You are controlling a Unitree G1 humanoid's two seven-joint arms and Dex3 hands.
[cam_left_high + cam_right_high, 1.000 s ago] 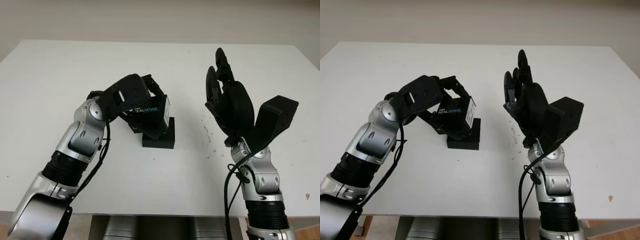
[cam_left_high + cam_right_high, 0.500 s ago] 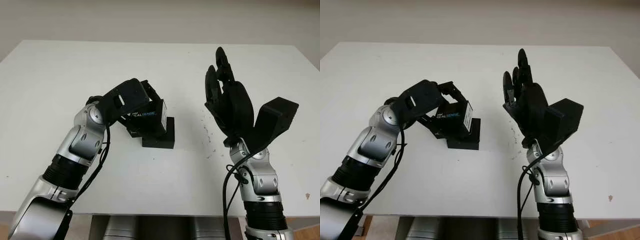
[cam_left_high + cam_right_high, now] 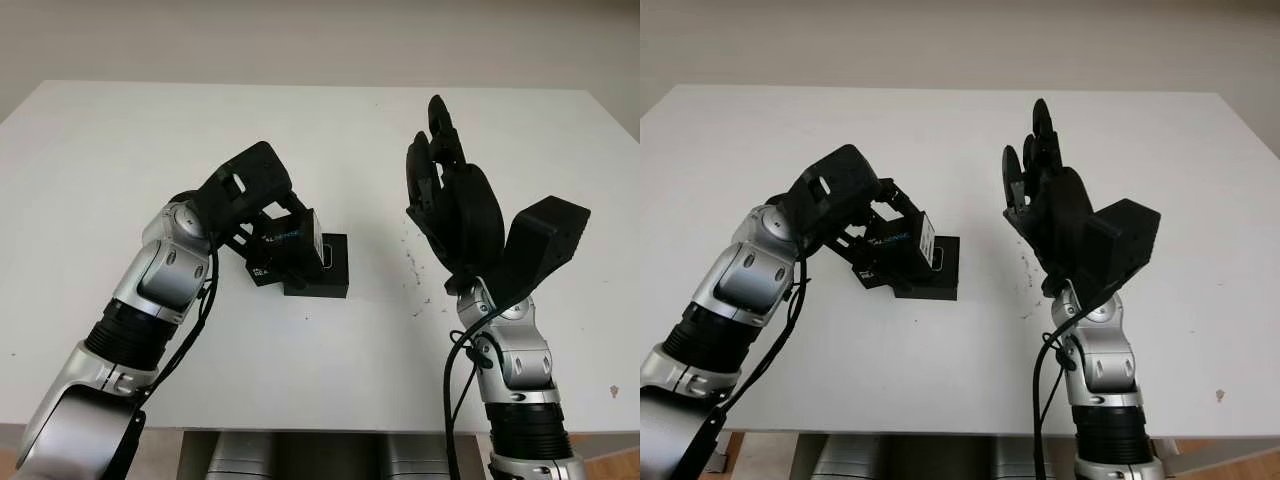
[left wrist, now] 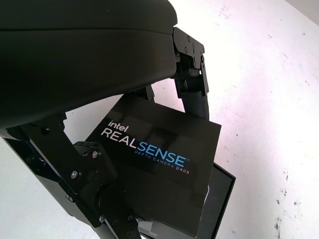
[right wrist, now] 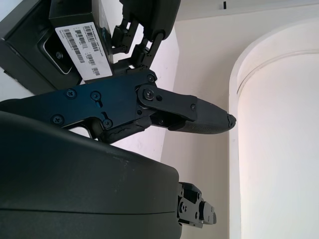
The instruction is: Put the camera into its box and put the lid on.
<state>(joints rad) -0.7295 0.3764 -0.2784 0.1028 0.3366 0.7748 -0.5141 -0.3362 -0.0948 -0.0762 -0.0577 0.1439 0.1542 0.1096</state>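
Note:
My left hand is shut on the black lid, which carries the RealSense print. The lid hangs tilted, low over the table, against the left side of the black box base. That base sits on the white table near the middle. Inside its open top is a small rounded dark part; I cannot tell whether it is the camera. The lid's white barcode label faces my right hand, which is raised to the right of the box, open and apart from it.
The white table stretches wide on every side of the box. A few dark specks lie between the box and my right arm. The table's front edge runs just below both forearms.
My left hand has lowered the lid and swung it leftward, from above the box down to its left side, tilting it more. The right hand has stayed where it was.

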